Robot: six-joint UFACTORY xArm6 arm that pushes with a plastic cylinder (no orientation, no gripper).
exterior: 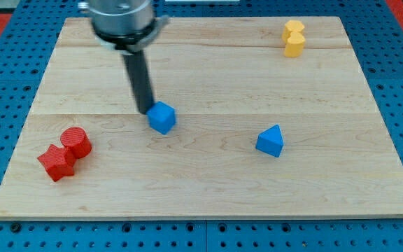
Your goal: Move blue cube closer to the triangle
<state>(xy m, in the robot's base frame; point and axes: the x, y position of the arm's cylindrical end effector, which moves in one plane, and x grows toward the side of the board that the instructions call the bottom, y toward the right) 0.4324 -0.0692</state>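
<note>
A blue cube (162, 117) sits on the wooden board left of centre. A blue triangle block (270, 141) lies to its right and slightly lower, well apart from it. My tip (146, 110) stands at the cube's upper left side, touching or almost touching it. The dark rod rises from there to the arm's round housing at the view's top.
A red cylinder (76, 141) and a red star block (56, 162) sit together at the board's lower left. A yellow block (294, 38) stands at the upper right. The wooden board (208, 189) lies on a blue pegboard.
</note>
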